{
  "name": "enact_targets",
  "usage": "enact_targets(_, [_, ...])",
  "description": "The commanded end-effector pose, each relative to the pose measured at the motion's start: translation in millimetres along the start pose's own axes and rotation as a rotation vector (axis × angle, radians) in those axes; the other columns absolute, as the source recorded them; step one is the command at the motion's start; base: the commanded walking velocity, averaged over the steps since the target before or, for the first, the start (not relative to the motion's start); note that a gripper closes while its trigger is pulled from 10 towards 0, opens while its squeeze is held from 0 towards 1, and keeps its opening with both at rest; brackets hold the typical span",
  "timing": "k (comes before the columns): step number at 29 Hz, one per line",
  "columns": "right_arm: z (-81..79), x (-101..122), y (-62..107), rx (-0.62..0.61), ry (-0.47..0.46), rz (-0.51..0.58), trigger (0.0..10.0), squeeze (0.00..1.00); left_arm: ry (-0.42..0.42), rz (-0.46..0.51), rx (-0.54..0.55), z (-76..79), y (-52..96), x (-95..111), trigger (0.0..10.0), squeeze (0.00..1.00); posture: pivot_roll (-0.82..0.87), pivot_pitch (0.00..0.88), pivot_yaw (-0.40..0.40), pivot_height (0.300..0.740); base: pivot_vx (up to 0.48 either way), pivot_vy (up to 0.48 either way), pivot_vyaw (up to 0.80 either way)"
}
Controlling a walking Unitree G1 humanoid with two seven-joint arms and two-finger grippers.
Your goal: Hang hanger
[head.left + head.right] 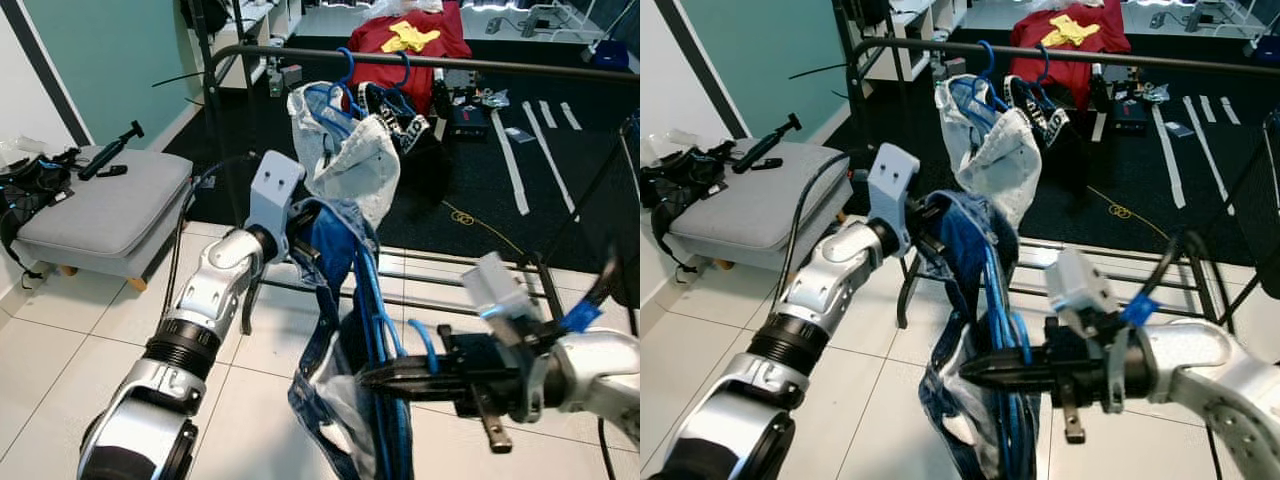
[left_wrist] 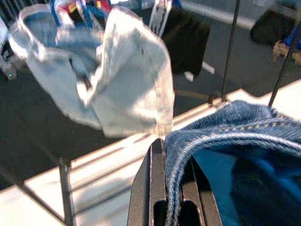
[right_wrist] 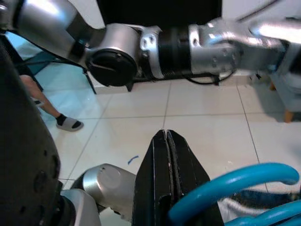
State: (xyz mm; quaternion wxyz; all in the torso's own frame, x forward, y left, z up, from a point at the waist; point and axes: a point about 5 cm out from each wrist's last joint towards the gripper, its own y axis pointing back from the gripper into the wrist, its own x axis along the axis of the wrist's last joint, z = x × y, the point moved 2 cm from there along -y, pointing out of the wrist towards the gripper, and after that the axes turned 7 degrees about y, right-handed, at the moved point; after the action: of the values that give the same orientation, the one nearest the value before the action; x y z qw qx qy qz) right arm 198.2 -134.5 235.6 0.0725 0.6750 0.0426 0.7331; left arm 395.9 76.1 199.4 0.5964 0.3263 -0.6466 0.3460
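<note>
Dark blue jeans (image 1: 335,250) hang alongside a blue hanger (image 1: 424,343) between my two arms, below the black rail (image 1: 450,62) of a clothes rack. My left gripper (image 2: 171,155) is shut on the jeans' waistband (image 2: 225,127) and holds it up. My right gripper (image 1: 367,378) points left at the garment's lower half; its fingers are shut, and the hanger's hook (image 3: 244,181) curves out from between them. A pale denim garment (image 1: 350,155) hangs from the rail on another blue hanger, just behind the waistband.
A dark garment (image 1: 400,115) hangs beside the pale one. The rack's lower bars (image 1: 450,290) cross the tiled floor ahead. A grey ottoman (image 1: 110,205) with black gear stands at left. Red cloth (image 1: 410,45) lies beyond. A person's socked foot (image 3: 68,123) stands nearby.
</note>
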Motion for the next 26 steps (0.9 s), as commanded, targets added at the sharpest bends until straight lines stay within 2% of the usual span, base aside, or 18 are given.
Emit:
enact_targets(1, [-10.7,9.7,-3.7,0.061,0.029,0.036,0.0,0.00,-0.031,-0.061,0.051,-13.8,5.7,-13.7,10.0,0.00,-0.10,0.121,0.103,0.740,0.000,0.000,0.00])
enact_targets(8, [-11.1,16.4,-1.7,0.056,0.035,0.070,0.0,0.00,-0.045,-0.118,0.074,-20.1,9.6,-28.0,10.0,0.00,-0.10,0.121,0.105,0.740,0.000,0.000,0.00])
enact_targets(15, [8.6,1.2,20.5,-0.149,0.040,-0.059,0.0,0.00,-0.058,-0.073,0.113,-31.7,9.3,-15.7,10.0,0.00,-0.10,0.121,0.104,0.740,0.000,0.000,0.00])
enact_targets(19, [11.4,2.9,25.5,-0.187,0.046,-0.052,0.0,0.00,-0.060,-0.069,0.124,-35.4,9.7,-13.7,10.0,0.00,-0.10,0.121,0.104,0.740,0.000,0.000,0.00])
enact_targets(21, [12.5,12.0,36.7,-0.250,0.065,-0.007,0.0,0.00,-0.067,-0.078,0.173,-48.7,14.6,-14.1,10.0,0.00,-0.10,0.116,0.108,0.740,0.000,0.000,0.00])
enact_targets(22, [12.5,12.0,36.7,-0.250,0.065,-0.007,0.0,0.00,-0.067,-0.078,0.173,-48.7,14.6,-14.1,10.0,0.00,-0.10,0.116,0.108,0.740,0.000,0.000,0.00])
enact_targets(24, [11.9,12.4,47.0,-0.301,0.071,-0.027,0.0,0.00,-0.071,-0.087,0.216,-60.1,19.3,-14.6,10.0,0.00,-0.10,0.116,0.109,0.740,0.000,0.000,0.00])
enact_targets(26, [12.0,11.4,50.2,-0.317,0.067,-0.032,0.0,0.00,-0.069,-0.085,0.223,-62.3,20.2,-13.9,10.0,0.00,-0.10,0.116,0.109,0.740,0.000,0.000,0.00])
